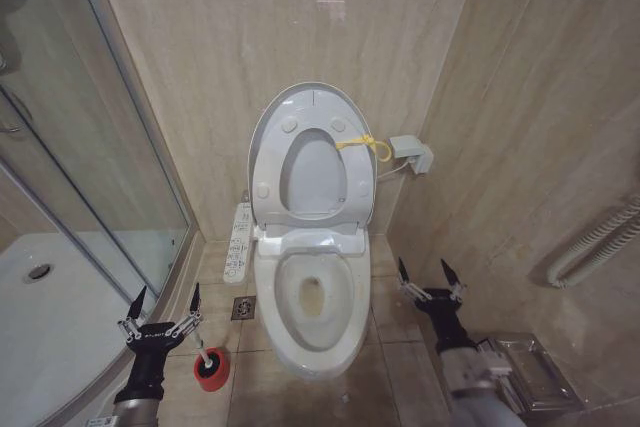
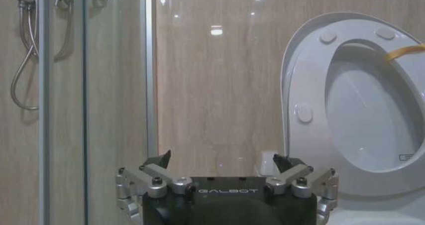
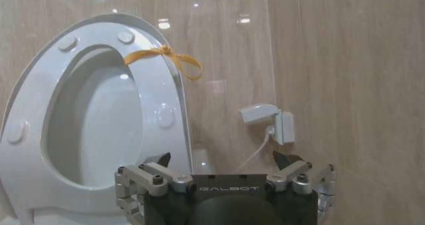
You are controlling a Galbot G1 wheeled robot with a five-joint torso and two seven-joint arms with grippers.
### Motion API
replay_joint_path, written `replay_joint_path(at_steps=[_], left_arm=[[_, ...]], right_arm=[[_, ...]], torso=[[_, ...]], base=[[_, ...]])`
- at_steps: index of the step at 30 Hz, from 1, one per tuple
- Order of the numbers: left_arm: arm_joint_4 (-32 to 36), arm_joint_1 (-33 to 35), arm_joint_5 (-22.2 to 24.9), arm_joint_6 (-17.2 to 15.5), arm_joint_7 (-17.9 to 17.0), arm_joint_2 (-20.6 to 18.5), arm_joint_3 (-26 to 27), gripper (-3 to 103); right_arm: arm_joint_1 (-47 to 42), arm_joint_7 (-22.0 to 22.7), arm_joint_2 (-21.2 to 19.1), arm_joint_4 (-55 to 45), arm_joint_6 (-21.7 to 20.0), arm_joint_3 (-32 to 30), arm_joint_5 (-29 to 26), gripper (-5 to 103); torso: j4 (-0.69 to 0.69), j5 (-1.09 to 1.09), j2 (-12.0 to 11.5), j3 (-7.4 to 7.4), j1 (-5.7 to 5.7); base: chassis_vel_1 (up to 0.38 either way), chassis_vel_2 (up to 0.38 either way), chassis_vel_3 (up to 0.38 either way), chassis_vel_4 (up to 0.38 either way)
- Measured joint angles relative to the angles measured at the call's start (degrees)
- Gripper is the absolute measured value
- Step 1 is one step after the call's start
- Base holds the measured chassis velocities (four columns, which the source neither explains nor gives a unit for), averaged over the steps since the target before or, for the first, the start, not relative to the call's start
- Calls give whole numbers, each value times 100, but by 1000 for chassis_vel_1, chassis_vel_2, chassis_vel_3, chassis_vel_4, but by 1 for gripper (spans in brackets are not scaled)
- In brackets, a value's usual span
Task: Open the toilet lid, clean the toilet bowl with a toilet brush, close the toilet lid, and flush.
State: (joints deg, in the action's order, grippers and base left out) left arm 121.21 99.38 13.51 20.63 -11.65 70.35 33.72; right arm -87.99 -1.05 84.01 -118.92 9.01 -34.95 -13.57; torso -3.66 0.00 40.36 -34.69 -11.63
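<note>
Toilet lid, head view: the toilet lid [image 1: 312, 105] stands upright against the wall together with the ring seat [image 1: 268, 162], a yellow cord [image 1: 365, 143] tied at its edge; opening therefore looks done.
Toilet bowl, head view: the toilet bowl [image 1: 285, 322] lies open in the middle of the floor, with no brush in it, so no sign shows of scrubbing under way.
Toilet brush, head view: the toilet brush [image 1: 209, 363] sits in its red holder on the floor between the bowl and the shower tray [image 1: 40, 327], just beside the left arm.
Left gripper, head view: the left gripper [image 1: 163, 309] hangs above and a little to the left of the brush, fingers spread wide, holding nothing.
Right gripper, head view: the right gripper [image 1: 431, 275] waits on the other side of the bowl, also spread wide and empty.
Left wrist view: the left gripper [image 2: 222, 161] faces the wall between the shower glass [image 2: 63, 110] and the raised lid [image 2: 302, 80]; jaws wide apart, nothing between them.
Right wrist view: the right gripper [image 3: 223, 160] points at the raised lid [image 3: 166, 90] and a small wall box [image 3: 269, 120]; jaws wide apart, empty.
Progress: judged early, with one step of four done.
Left to do: taking up the brush, cleaning the bowl, closing the lid, flushing.
</note>
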Motion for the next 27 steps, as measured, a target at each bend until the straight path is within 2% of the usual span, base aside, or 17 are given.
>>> replay_joint_path(at_steps=[12, 17, 23, 27], left_arm=[[0, 0, 0, 0, 0, 0, 0, 100], [0, 0, 0, 0, 0, 0, 0, 100], [0, 0, 0, 0, 0, 0, 0, 100], [0, 0, 0, 0, 0, 0, 0, 100]], right_arm=[[355, 105, -247, 220, 58, -130, -48, 100], [391, -94, -277, 208, 76, -118, -161, 100], [415, -106, -273, 236, 86, -99, -173, 100], [459, 52, -271, 306, 157, -107, -117, 100]], torso=[[-1, 0, 0, 0, 0], [-1, 0, 0, 0, 0], [0, 0, 1, 0, 2], [-1, 1, 2, 1, 2]], base=[[0, 0, 0, 0], [0, 0, 0, 0], [0, 0, 0, 0], [-66, 68, 77, -55]])
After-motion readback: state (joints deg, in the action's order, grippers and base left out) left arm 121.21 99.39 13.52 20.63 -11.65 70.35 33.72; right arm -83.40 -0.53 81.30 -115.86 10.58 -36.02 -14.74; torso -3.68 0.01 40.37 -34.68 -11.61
